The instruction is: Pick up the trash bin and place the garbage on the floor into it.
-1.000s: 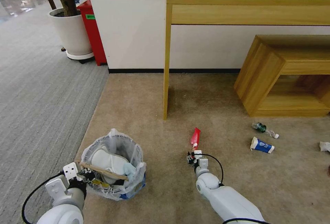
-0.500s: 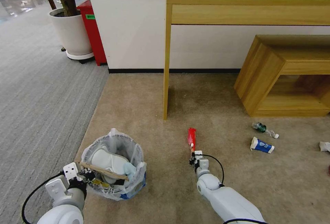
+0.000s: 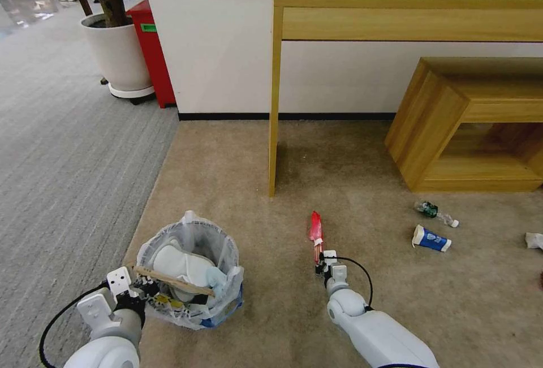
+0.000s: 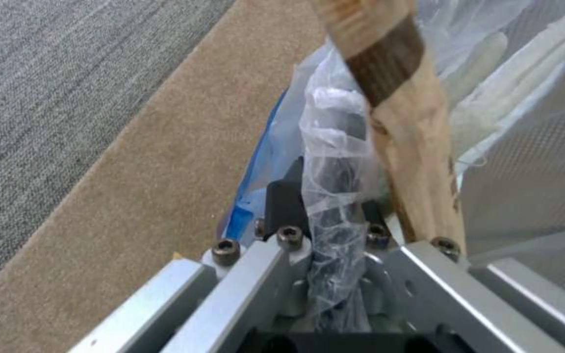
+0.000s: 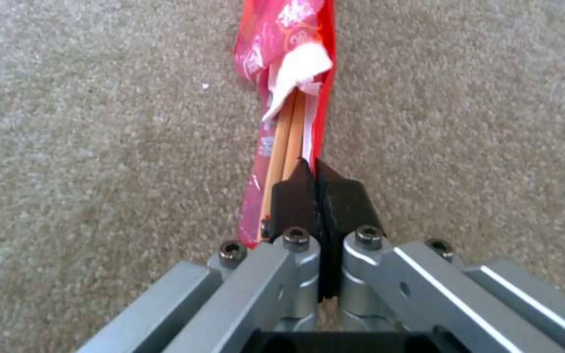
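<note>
Red wrapper pinched off the carpet, bin held ready at the carpet's left edge.

The right gripper (image 3: 320, 260) has its black pads pressed together on the tail of the long red plastic wrapper (image 3: 315, 226) (a pair of wooden chopsticks shows inside it), well in from the edges of the beige short-pile carpet (image 3: 350, 187). The left gripper (image 3: 138, 291) clamps the bagged rim of the small round grey trash bin (image 3: 192, 269), likely to keep it steady and near for the drop; it already holds a white slipper (image 3: 175, 263) and a folded strip of brown paper or cardboard.
</note>
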Controlling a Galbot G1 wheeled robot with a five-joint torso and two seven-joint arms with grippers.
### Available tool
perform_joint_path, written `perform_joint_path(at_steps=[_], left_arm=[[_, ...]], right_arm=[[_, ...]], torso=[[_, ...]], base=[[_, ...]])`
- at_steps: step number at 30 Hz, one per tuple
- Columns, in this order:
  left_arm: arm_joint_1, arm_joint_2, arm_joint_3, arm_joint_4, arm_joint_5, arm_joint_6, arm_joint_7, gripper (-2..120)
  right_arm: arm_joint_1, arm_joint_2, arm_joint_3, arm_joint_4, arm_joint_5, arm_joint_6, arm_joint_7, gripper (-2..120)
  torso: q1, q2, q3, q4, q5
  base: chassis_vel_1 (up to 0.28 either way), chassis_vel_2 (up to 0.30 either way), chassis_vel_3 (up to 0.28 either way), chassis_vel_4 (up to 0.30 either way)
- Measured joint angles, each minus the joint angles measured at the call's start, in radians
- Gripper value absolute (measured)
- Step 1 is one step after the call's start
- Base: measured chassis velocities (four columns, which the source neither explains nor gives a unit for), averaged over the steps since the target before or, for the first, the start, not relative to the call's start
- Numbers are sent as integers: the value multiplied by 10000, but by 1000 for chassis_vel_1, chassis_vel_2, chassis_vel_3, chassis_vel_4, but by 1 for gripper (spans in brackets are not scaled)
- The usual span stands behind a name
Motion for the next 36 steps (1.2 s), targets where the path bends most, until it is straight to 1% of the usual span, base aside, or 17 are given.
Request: perform_joint_path(at_steps=[7, 10, 12, 20, 32, 36], left_arm=[[65, 81, -55, -74, -7, -6, 3, 0], [70, 127, -82, -56, -17, -7, 3, 0], [29, 139, -82, 103, -6, -8, 3, 0], [-98, 118, -38, 347, 43, -9, 1, 0], [-153, 118, -41, 486, 52, -9, -4, 0], [-189, 106, -33, 602, 91, -9, -5, 0]], right_arm=[[-66, 12, 6, 123, -45, 138, -121, 0], [-183, -76, 6, 353, -67, 221, -188, 0], [-300, -219, 5, 686, -64, 273, -225, 0], [-424, -453, 27, 1275, 37, 437, -286, 0], [-476, -579, 29, 1690, 77, 486, -285, 0], [-474, -772, 23, 1958, 46, 546, -287, 0]], torso=[[0, 0, 0, 1, 0], [0, 0, -1, 0, 1], [0, 0, 0, 0, -1], [0, 0, 0, 0, 0], [0, 0, 0, 0, 0], [0, 0, 0, 0, 1]], base=[[0, 0, 0, 0], [0, 0, 0, 0], [0, 0, 0, 0], [0, 0, 0, 0], [0, 0, 0, 0], [0, 0, 0, 0]])
